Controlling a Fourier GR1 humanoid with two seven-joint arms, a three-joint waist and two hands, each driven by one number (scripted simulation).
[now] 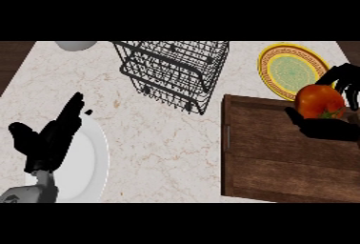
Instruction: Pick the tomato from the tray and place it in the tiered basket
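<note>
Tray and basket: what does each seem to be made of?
The tray looks like dark brown wood with a matte finish: plank seams and grain streaks run across it. The basket looks like thin black wire, probably coated metal: crossing rods form an open grid, with the counter showing through.

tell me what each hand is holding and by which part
The right hand holds the tomato, fingers curled over its far side and thumb along its near side, over the tray. The left hand holds nothing.
</note>
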